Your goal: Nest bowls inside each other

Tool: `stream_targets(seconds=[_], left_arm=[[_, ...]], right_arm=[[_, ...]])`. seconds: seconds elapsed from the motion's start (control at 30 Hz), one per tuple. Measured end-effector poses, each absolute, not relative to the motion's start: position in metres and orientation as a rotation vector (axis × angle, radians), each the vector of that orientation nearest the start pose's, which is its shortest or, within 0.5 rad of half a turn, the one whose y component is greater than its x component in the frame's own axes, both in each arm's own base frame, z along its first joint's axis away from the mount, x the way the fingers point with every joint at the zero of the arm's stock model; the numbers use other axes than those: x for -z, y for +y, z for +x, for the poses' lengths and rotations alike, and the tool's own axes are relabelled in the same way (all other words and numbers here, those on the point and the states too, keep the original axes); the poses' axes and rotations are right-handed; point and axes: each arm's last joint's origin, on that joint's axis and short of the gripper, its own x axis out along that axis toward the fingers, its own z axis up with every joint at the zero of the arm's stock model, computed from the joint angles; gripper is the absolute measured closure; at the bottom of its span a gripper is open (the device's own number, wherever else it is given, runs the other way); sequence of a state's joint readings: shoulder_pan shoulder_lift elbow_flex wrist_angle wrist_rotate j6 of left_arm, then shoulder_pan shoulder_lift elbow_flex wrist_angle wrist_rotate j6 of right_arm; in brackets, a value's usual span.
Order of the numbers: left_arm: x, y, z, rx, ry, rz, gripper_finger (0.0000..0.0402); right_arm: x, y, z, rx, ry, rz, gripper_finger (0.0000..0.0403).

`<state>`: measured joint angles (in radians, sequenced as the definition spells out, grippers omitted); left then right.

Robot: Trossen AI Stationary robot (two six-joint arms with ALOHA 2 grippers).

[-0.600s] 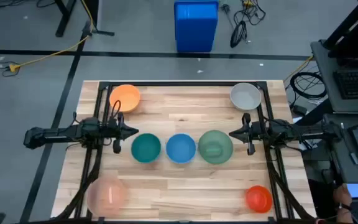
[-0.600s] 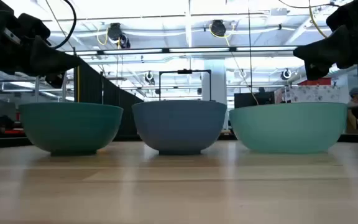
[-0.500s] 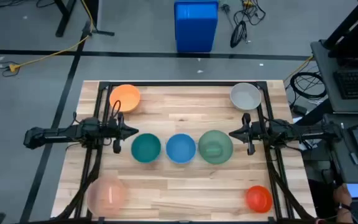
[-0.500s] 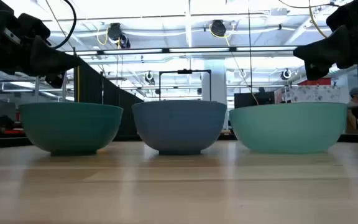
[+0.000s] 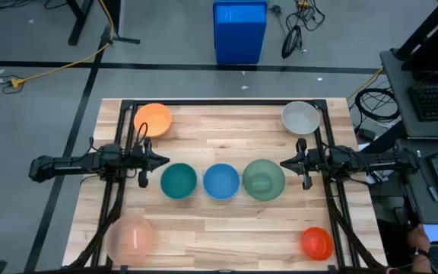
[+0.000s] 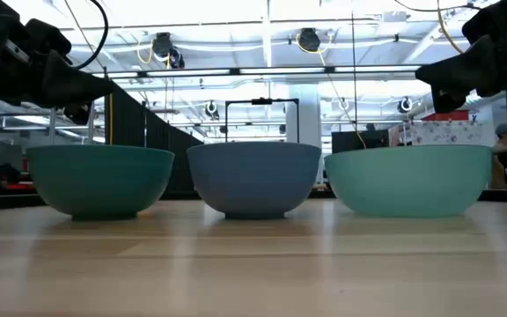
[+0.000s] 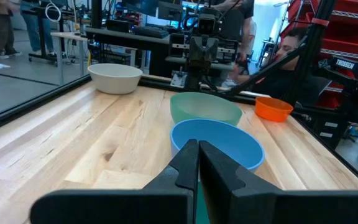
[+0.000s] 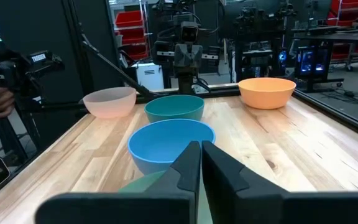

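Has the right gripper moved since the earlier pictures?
No. In the high view the right gripper, shut, is at the same spot beside the sage green bowl, as before.

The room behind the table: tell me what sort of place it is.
Most likely a robotics lab or workshop. Red parts bins on shelving, workbenches crowded with monitors and gear, and cables trailing across the grey floor all point that way.

no visible change, bowls (image 5: 220,182) unmoved, arms unmoved
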<state>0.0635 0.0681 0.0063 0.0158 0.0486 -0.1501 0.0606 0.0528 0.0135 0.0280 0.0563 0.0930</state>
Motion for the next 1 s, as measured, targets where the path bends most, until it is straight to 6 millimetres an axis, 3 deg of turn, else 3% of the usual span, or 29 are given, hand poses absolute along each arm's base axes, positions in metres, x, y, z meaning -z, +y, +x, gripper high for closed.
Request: stream_targets(seconds=[1.0], left_arm=[[-0.1620, 0.0050, 0.1013, -0.019, 0.043, -0.205, 0.0402]], right_arm=[[-0.1679, 0.0044, 0.1001, -0.004, -0.001, 0.153, 0.0403]])
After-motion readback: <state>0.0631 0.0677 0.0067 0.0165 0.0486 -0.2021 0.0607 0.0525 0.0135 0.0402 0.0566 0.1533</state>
